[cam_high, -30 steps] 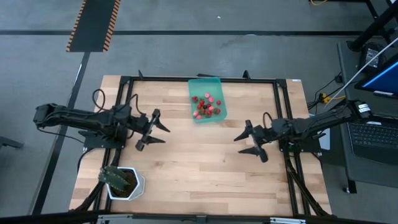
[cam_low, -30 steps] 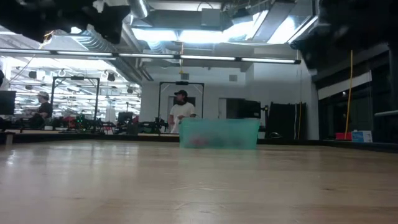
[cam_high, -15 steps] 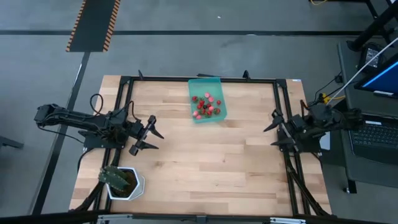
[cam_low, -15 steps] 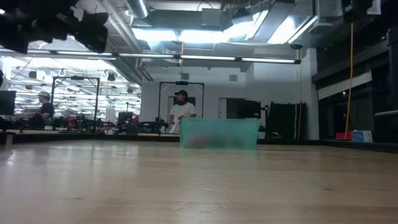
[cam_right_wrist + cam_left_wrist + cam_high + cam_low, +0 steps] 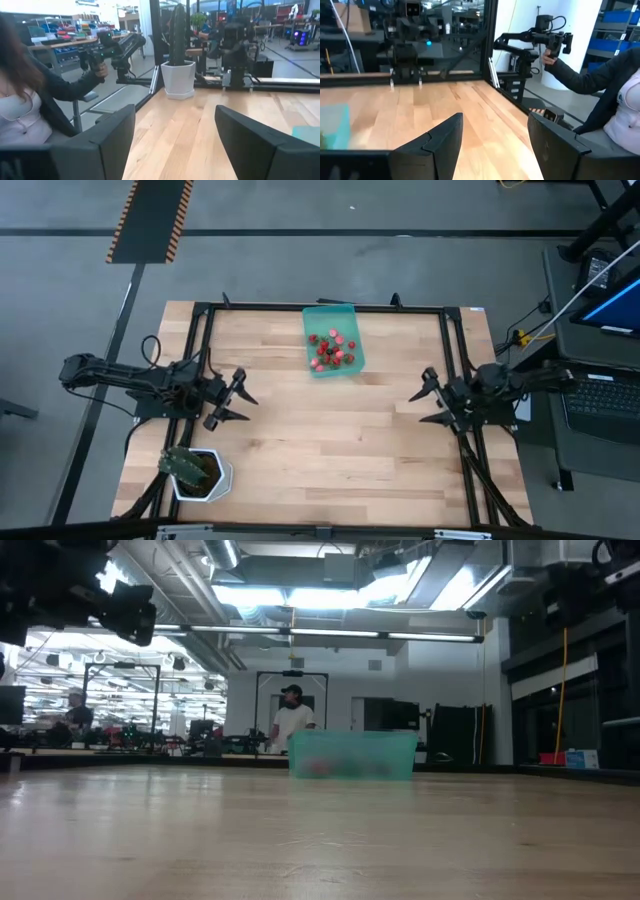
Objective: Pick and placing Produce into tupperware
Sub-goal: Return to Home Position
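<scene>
On the left side of the table (image 5: 330,470), the left gripper (image 5: 245,406) hangs above the wood with its two fingers apart and nothing between them. It is close to the black frame at that edge. The white pot with the green plant (image 5: 200,474) stands near it, at the front corner. I think this arm should keep folding back slow and smooth. It should stay up high so it does not bump the pot.

In the middle, at the far edge, sits the teal tupperware (image 5: 328,317). The little red and pink produce (image 5: 331,351) lies inside it, toward its near end. I see no fruit out on the wood, so the picking looks done. Both arms should stay well away from the tub on the way home, so it does not slide.

On the right side, the right gripper (image 5: 417,409) is by the frame too. Its fingers are apart and hold nothing.

A second ago both grippers reached farther toward the middle. The left one has since pulled back bit by bit. The right one went back even more half a second ago, and now it pokes out a little again. The tub, the fruit and the pot have not moved.
</scene>
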### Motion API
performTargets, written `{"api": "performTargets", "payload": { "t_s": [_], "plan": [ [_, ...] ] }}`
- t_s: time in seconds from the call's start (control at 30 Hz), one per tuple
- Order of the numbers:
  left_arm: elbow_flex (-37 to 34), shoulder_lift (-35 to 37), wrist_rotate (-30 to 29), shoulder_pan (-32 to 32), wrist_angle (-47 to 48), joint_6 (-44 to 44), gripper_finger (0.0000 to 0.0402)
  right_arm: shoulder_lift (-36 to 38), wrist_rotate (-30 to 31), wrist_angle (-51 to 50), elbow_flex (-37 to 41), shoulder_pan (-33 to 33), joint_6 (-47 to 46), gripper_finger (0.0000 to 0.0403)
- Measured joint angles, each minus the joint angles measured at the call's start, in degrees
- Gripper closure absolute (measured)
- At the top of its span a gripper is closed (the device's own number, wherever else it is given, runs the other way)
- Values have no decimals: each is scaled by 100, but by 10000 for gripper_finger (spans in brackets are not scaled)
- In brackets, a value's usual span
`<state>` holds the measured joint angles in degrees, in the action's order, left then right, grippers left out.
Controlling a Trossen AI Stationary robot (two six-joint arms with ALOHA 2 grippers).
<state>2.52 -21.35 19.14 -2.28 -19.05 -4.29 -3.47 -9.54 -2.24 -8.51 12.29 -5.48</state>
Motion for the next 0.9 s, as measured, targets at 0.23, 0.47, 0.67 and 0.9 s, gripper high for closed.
{"api": "performTargets", "payload": {
  "t_s": [0.23,0.47,0.67,0.9],
  "plan": [
    [-207,17,13,0,3,-148,184,3,2,591,552,2,-31,128],
    [-207,75,50,2,24,25,183,2,19,839,810,2,0,128],
    [-207,75,-306,2,57,185,185,3,443,841,810,2,420,128],
    [-207,75,-661,229,237,297,182,1,1087,638,810,-76,593,128]
  ]
}}
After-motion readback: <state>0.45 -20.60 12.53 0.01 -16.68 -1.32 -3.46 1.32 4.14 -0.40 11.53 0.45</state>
